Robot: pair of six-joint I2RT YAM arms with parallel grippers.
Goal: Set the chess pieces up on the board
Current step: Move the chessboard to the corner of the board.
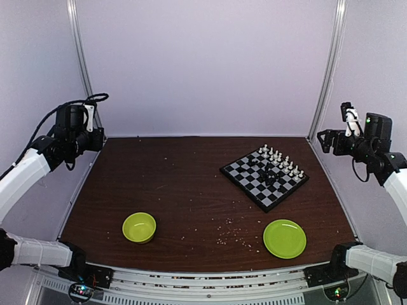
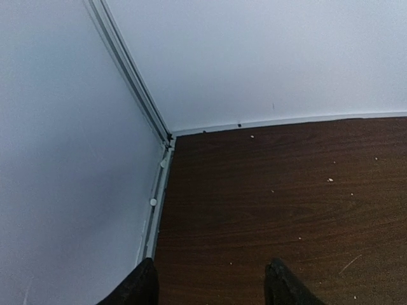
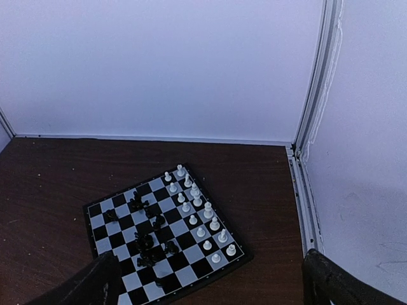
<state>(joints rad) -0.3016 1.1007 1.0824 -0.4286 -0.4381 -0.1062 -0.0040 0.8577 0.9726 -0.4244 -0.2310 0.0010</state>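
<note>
The board [image 1: 245, 178] lies turned like a diamond at the back right of the table; it also shows in the right wrist view [image 3: 219, 267]. White chess pieces [image 1: 280, 160] stand in two rows along its far right edge, as the right wrist view shows [image 3: 198, 213]. Black chess pieces [image 1: 270, 175] lie jumbled near the board's middle [image 3: 147, 244]. My left gripper [image 2: 213, 283] is open and empty, high over the back left corner. My right gripper [image 3: 210, 279] is open and empty, high at the right wall, above the board.
A small green bowl [image 1: 139, 227] sits front left. A round lime-green plate [image 1: 284, 238] sits front right, in front of the board. Small light crumbs [image 1: 229, 232] dot the brown table. White walls with metal corner posts [image 2: 137, 89] close the back and sides.
</note>
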